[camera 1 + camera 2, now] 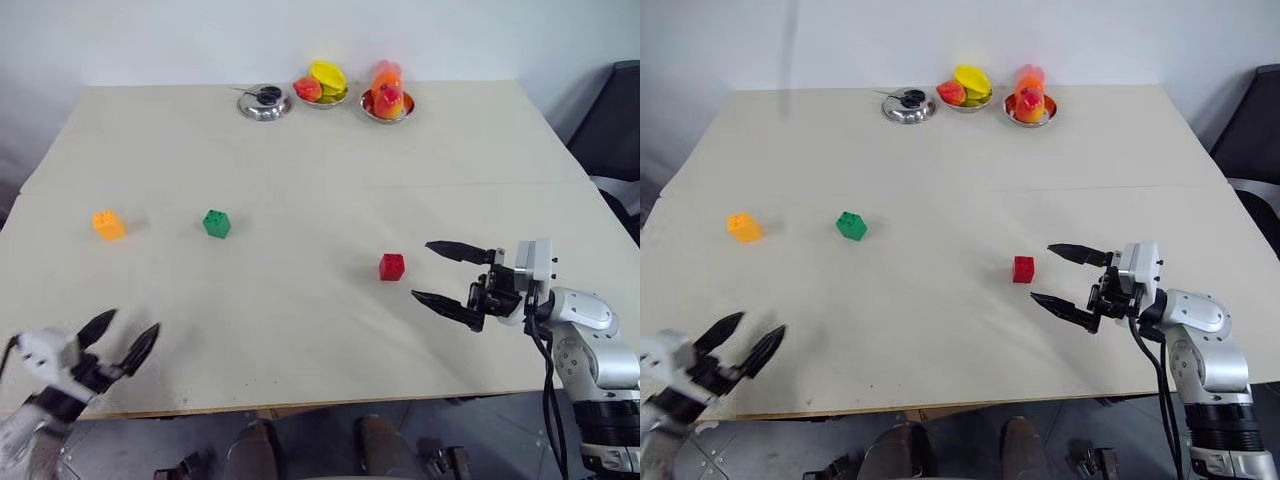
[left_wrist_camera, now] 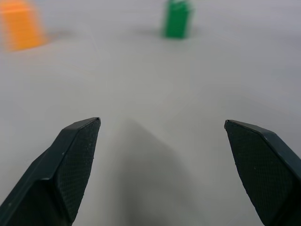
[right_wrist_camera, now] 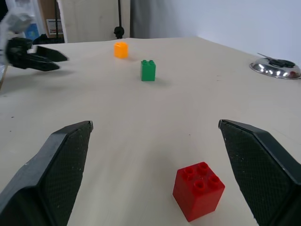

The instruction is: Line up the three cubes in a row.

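1. The left gripper (image 1: 118,338) sits at the lower left of the head view, near the front edge of the surface, its two black fingers (image 2: 70,160) spread wide with nothing between them.
2. The right gripper (image 1: 433,272) reaches in from the lower right, arm bent at the frame's edge, pointing toward the left of the frame.
3. Its fingers (image 3: 61,165) are also spread wide and hold nothing.

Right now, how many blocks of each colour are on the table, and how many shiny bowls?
Orange-yellow cube: 1
Green cube: 1
Red cube: 1
Steel bowls: 3, one upside down with a dark thing on top of it, two with fruit
Total: 3 cubes and 3 bowls, 6 things
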You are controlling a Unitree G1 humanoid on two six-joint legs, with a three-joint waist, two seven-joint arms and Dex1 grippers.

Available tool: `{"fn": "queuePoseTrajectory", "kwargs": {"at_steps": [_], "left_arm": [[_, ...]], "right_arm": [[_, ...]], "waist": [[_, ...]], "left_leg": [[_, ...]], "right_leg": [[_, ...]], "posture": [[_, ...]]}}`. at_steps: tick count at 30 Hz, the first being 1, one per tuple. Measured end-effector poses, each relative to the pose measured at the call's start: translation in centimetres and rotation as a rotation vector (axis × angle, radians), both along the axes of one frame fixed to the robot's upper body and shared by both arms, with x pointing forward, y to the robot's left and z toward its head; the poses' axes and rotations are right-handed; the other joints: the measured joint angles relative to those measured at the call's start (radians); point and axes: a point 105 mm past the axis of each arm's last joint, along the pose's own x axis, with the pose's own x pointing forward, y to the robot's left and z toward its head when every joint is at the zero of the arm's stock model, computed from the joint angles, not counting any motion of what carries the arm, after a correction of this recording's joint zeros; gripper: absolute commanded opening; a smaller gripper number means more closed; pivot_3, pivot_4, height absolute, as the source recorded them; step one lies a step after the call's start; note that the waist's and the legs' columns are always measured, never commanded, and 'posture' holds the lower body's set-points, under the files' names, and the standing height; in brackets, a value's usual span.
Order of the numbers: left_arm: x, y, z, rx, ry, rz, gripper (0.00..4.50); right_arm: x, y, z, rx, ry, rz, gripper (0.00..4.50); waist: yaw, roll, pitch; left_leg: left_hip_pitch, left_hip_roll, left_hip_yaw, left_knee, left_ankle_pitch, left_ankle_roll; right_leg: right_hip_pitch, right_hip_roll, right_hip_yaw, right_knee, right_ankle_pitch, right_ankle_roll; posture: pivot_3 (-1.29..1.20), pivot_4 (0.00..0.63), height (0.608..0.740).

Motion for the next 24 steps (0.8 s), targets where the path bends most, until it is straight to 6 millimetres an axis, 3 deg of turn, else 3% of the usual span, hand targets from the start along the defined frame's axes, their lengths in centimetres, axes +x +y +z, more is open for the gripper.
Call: {"fn": "queuePoseTrajectory", "kwargs": {"at_steps": [4,6,10,14,18,21,24], "left_arm": [[5.2,-2.9,3.2,0.026,-0.083,-0.029,4.50],[6.8,-3.7,4.0,0.031,-0.091,-0.021,4.50],[9.2,-3.7,3.7,-0.006,-0.045,0.043,4.50],[12.8,-5.2,3.1,-0.013,-0.002,0.048,4.50],[14.4,-5.3,2.7,-0.029,0.010,0.059,4.50],[15.4,-6.7,1.7,0.002,0.034,0.012,4.50],[16.2,-7.0,1.6,0.026,0.031,0.010,3.92]], "right_arm": [[-0.1,0.0,0.1,0.000,0.019,0.007,4.48],[-0.4,0.3,0.4,0.010,0.018,0.022,4.48],[-0.6,0.4,0.4,0.039,0.032,0.009,4.48],[-0.9,1.3,0.4,0.086,0.021,-0.010,4.48],[-0.9,1.4,0.6,0.096,0.011,-0.033,4.48],[-0.8,1.6,0.4,0.107,0.014,-0.045,4.48],[-0.8,2.0,0.4,0.120,0.014,-0.046,4.50]], "waist": [[0.005,-0.001,-0.001],[-0.001,-0.001,-0.001],[-0.006,-0.001,-0.001],[0.014,-0.002,-0.001],[0.026,-0.002,0.000],[0.029,-0.002,0.000],[0.031,-0.002,0.000]], "left_leg": [[0.001,0.000,0.000,0.000,0.000,0.000],[0.002,0.000,0.001,0.000,0.000,0.000],[0.002,0.000,0.001,-0.003,0.000,0.000],[0.002,0.000,0.001,0.000,0.000,-0.001],[0.001,0.000,0.001,0.000,0.000,-0.001],[0.001,0.000,0.001,0.000,0.000,-0.001],[0.000,0.000,0.001,0.001,0.000,-0.001]], "right_leg": [[0.001,0.000,0.000,0.001,0.000,0.000],[0.001,0.000,0.001,0.001,0.000,0.001],[-0.002,0.001,0.001,0.001,0.000,0.000],[0.000,0.001,0.001,0.001,0.001,0.001],[-0.001,0.001,0.001,0.001,0.001,0.002],[-0.001,0.001,0.000,0.001,0.001,0.002],[-0.001,0.001,0.000,0.001,0.001,0.002]], "posture": [[0.00,0.150,0.740],[0.00,0.150,0.740],[0.00,0.150,0.740],[0.00,0.150,0.740],[0.00,0.150,0.740],[0.00,0.150,0.740],[0.00,0.150,0.740]]}}
